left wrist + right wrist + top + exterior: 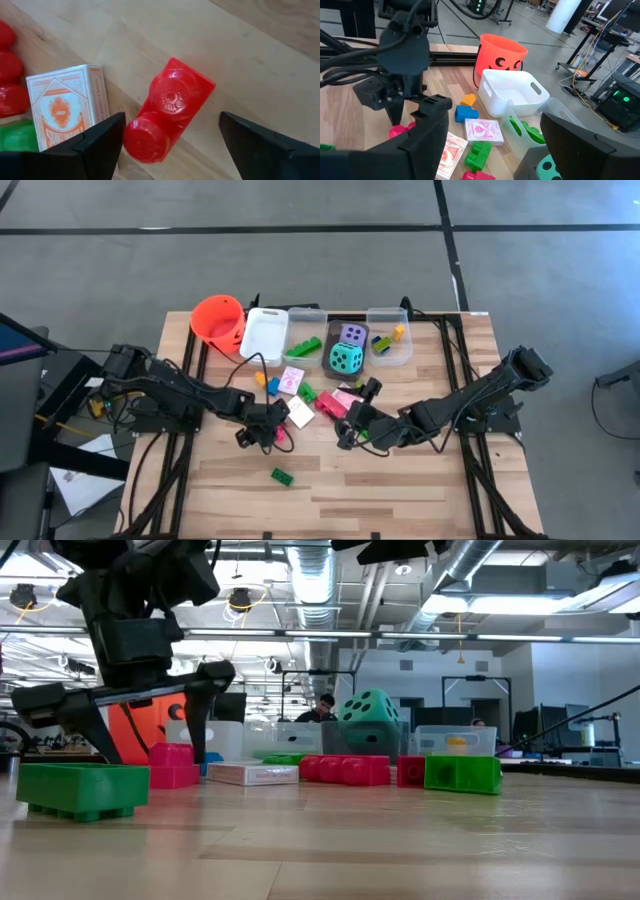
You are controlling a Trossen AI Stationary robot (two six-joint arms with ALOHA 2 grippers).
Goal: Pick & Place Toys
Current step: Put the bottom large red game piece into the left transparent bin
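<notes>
Left gripper (170, 145), jaws spread and grasping nothing, straddles a red brick (167, 112) lying on the table (400, 490) beside a card box (65, 105). Right gripper (345, 435), jaws apart and empty, waits near the pink bricks (340, 402).

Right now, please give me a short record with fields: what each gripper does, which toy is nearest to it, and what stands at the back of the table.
left gripper: open, fingers on both sides of the red plastic two-stud brick, not closed on it
beside the brick: orange-white card box
right gripper: open, holds nothing
table back: orange bucket, white plastic bin, teal soft die
</notes>
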